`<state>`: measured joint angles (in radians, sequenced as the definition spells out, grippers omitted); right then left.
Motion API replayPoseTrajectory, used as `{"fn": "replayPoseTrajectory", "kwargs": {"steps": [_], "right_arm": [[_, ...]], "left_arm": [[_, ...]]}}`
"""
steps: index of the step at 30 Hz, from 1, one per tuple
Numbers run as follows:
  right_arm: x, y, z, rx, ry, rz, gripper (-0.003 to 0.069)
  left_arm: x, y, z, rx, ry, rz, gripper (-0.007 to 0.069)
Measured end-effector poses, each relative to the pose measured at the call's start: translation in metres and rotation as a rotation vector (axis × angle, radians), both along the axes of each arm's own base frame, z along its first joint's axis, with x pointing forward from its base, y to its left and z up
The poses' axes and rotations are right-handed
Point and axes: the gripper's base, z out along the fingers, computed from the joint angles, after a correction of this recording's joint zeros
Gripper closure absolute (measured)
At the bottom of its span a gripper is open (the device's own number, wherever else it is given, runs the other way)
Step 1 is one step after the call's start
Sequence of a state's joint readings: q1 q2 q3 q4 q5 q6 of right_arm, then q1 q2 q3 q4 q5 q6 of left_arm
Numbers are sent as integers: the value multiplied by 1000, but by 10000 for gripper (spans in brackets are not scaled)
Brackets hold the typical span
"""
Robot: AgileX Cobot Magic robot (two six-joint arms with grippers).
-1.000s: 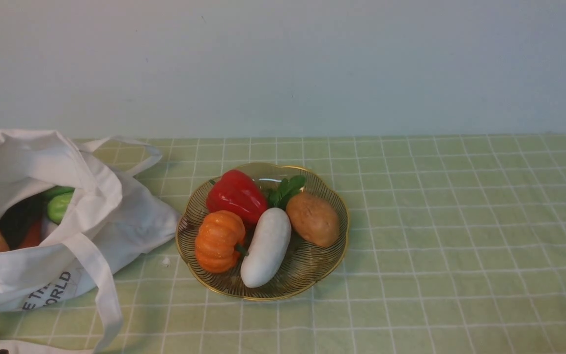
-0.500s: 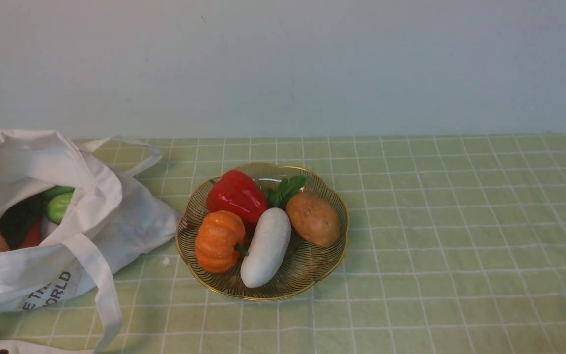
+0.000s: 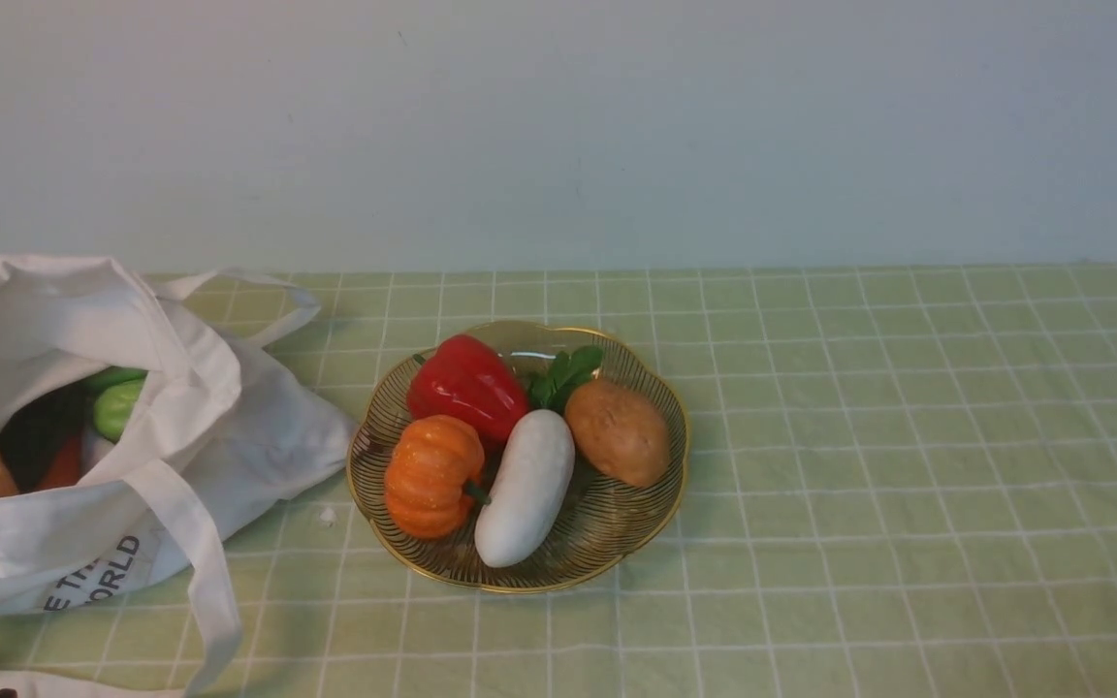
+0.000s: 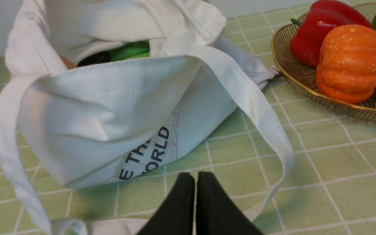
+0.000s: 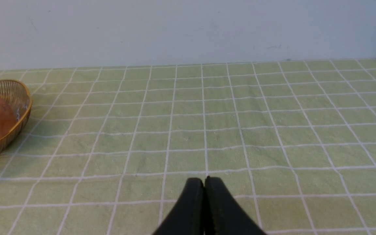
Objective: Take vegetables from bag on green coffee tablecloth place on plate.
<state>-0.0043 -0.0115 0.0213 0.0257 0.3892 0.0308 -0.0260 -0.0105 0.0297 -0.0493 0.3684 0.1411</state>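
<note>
- nothing appears to have moved since the earlier front frame; bag, dish and vegetables lie just as they did.
- the soft white cloth tote bag (image 3: 277, 427) sits at the robot's left on the pale green cloth with a white grid (image 3: 908, 436), its mouth gaping.
- inside it lie a rounded bright green vegetable (image 3: 117, 410), a long dark green one (image 3: 38, 436) and some orange-brown pieces, partly hidden by the fabric.
- the round amber dish with a scalloped gold rim (image 3: 607, 528) holds a glossy red bell pepper (image 3: 466, 388), an orange ribbed pumpkin (image 3: 430, 475), a smooth white radish (image 3: 526, 490) and a brown potato (image 3: 617, 431).
- the left pincer (image 4: 196, 178) is closed on nothing, in front of the bag; the right pincer (image 5: 206, 182) is closed and bare too, over the cloth.
- the job looks partly done; if it goes on, the left arm should lift above the bag's rim, open, and come down steeply through the mouth.
- the bright green one seems the easiest pick; best to grip its body without pinching fabric, and keep clear of the loose strap (image 4: 253, 98).
- a straight lift, then a low, gentle release by the dish's bare near-right part, should keep the potato and radish from rolling.
</note>
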Motion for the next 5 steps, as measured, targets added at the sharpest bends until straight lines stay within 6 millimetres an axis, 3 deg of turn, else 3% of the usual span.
{"fn": "replayPoseTrajectory", "kwargs": {"steps": [5], "right_arm": [[0,0,0,0,0,0,673]], "left_arm": [[0,0,0,0,0,0,629]]}}
